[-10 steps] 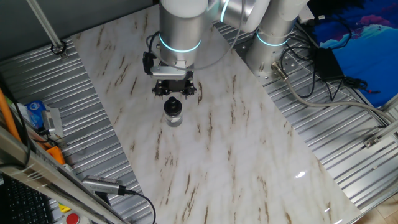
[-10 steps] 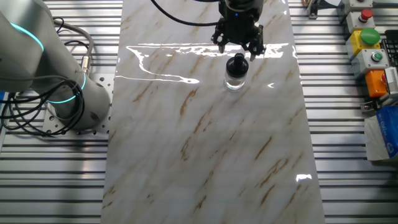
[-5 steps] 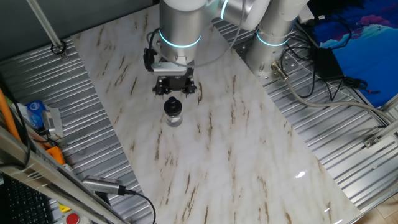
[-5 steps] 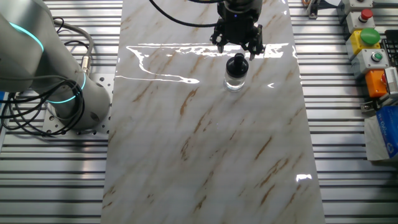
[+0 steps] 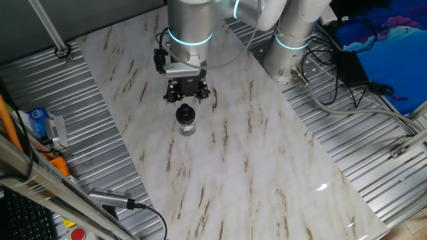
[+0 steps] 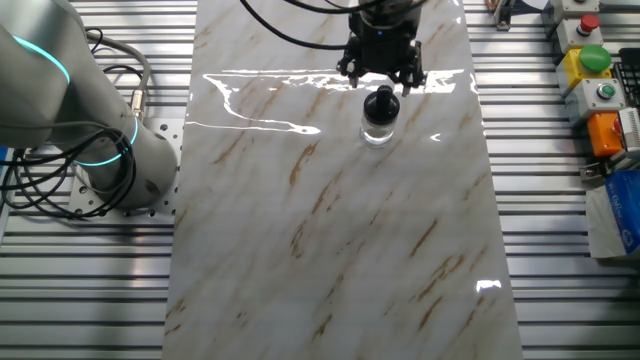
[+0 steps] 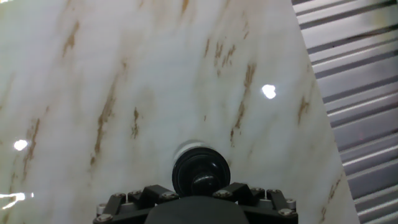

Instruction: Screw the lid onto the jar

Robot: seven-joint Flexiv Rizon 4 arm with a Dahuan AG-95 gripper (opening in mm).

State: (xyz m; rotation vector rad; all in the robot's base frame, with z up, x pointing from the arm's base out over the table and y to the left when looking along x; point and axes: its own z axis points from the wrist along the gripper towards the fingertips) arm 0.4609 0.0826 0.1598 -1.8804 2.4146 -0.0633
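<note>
Centrally on the marble table (image 5: 267,173), the jar (image 5: 186,125) is being seen upright, the lid (image 5: 185,113) sitting on its mouth. Just above, the gripper (image 5: 186,95) is being held, fingers spread, touching nothing.

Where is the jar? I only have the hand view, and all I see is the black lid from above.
Observer: The jar stands upright on the table, directly under the lid, which sits on its mouth.
Operator: Is the gripper holding the lid?
Observer: No. The gripper is open, its fingers spread wider than the lid and above it.
Operator: What is the nearest other thing?
Observer: A button box, off the marble on the metal slats, well away from the jar.
</note>
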